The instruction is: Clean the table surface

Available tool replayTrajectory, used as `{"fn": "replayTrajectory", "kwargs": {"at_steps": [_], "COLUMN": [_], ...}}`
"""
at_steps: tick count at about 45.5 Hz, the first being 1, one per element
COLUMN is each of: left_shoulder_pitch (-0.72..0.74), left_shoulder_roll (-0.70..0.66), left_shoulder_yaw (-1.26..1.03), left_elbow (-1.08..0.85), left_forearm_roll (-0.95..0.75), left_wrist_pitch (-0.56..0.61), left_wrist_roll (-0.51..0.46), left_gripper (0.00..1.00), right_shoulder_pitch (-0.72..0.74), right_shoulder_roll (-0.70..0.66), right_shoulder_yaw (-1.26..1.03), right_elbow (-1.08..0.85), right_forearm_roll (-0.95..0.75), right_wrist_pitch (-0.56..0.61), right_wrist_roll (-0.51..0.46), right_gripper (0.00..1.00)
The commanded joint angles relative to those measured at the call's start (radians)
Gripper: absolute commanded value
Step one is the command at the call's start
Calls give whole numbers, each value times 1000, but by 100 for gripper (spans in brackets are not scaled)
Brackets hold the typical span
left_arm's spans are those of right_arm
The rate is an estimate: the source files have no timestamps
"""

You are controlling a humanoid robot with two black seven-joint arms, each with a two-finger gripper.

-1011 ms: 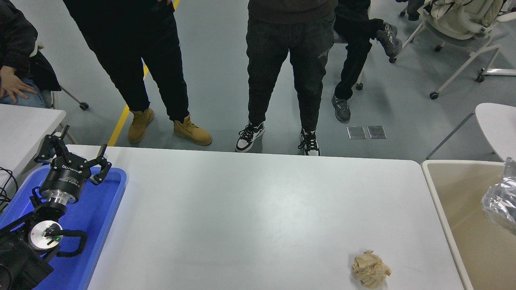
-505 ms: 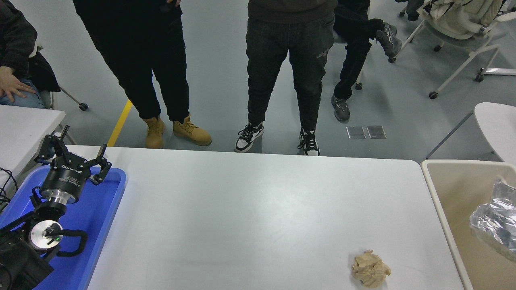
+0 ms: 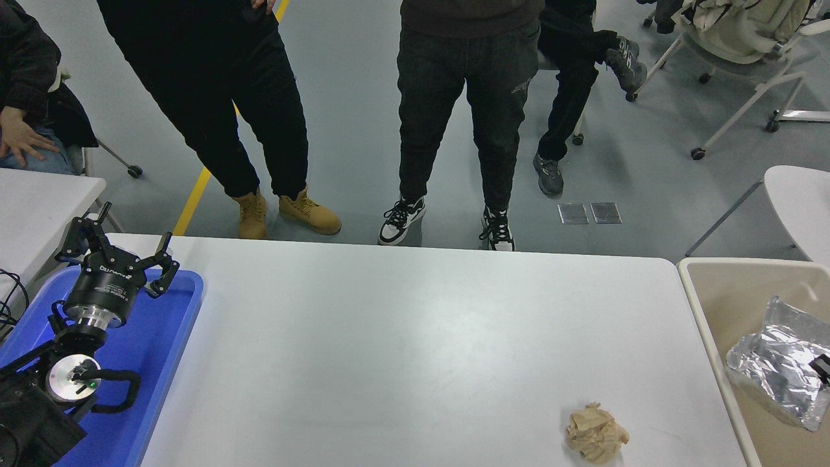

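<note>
Left pincer parked lower left over blue tray, fingers spread apart, holding nothing. Right pincer only a small black bit at the right edge, touching silver foil bag over beige bin; can't tell if it's apart or clamped. White table surface fills the middle between tray and bin; crumpled brown paper ball lies on its near right part, well apart from both pincers. People's legs stand at the far side
</note>
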Motion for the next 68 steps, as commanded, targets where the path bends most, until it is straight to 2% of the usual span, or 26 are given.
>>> {"fn": "replayTrajectory", "kwargs": {"at_steps": [1,14,16,19,20,22,26,29,38,41,68], "left_shoulder_pitch": [0,0,0,0,0,0,0,0,0,0,0], "left_shoulder_roll": [0,0,0,0,0,0,0,0,0,0,0], "left_shoulder_yaw": [0,0,0,0,0,0,0,0,0,0,0], "left_elbow": [0,0,0,0,0,0,0,0,0,0,0], "left_forearm_roll": [0,0,0,0,0,0,0,0,0,0,0], "left_wrist_pitch": [0,0,0,0,0,0,0,0,0,0,0], "left_wrist_roll": [0,0,0,0,0,0,0,0,0,0,0], "left_gripper": [100,100,100,100,100,100,100,100,100,100,100], "right_shoulder_pitch": [-7,-7,-6,-7,-7,-9,-9,-9,-1,6,206], "right_shoulder_roll": [10,8,6,6,5,5,6,6,5,2,-49], "right_shoulder_yaw": [4,6,6,6,6,6,7,9,21,45,199], "right_elbow": [0,-11,-11,-11,-11,-10,-5,-2,4,4,53], "right_forearm_roll": [9,10,10,10,10,10,10,10,10,10,12], "right_wrist_pitch": [-14,-34,-38,-46,-54,-63,-84,-104,-117,-118,-109], "right_wrist_roll": [0,0,0,0,0,1,1,1,3,3,18], "right_gripper": [0,0,10,30,46,62,79,87,90,96,98]}}
